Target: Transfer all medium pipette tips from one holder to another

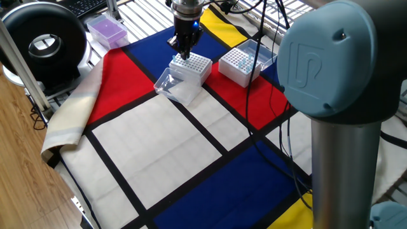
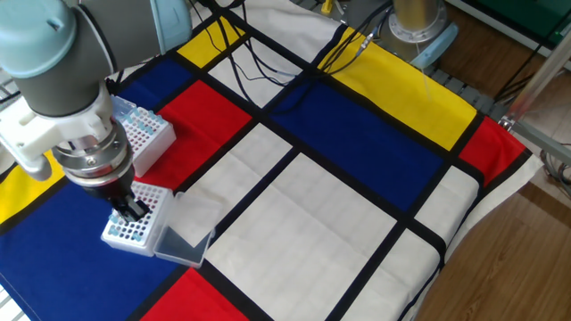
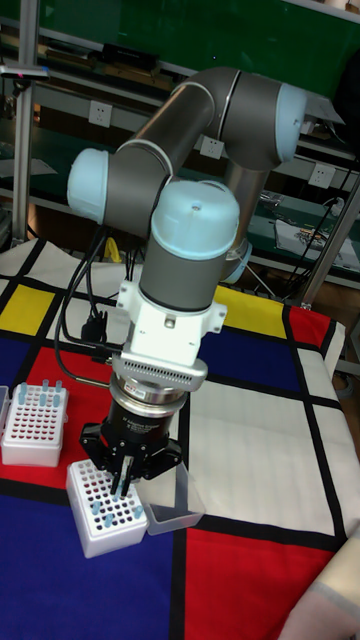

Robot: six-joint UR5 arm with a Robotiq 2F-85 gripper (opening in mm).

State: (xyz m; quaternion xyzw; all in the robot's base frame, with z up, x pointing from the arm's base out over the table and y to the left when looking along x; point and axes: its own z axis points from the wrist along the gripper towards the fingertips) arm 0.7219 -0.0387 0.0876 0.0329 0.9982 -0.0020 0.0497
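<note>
At lower left of the tall view, we see the gripper [image 3: 121, 487] poised vertically over the nearer white holder [image 3: 103, 508] — fingers close together, grip unclear — while medium pipette tips [image 3: 41, 390] stand in both racks.

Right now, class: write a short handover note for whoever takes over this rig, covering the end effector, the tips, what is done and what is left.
End effector: low over the near holder, fingers close together; whether it grips a tip cannot be told.
Tips: a few stand in the near holder; more stand in the far holder.
Clear lid: lies open beside the near holder.
Done: some tips in each holder; source unclear.
Left: moving the rest.
</note>
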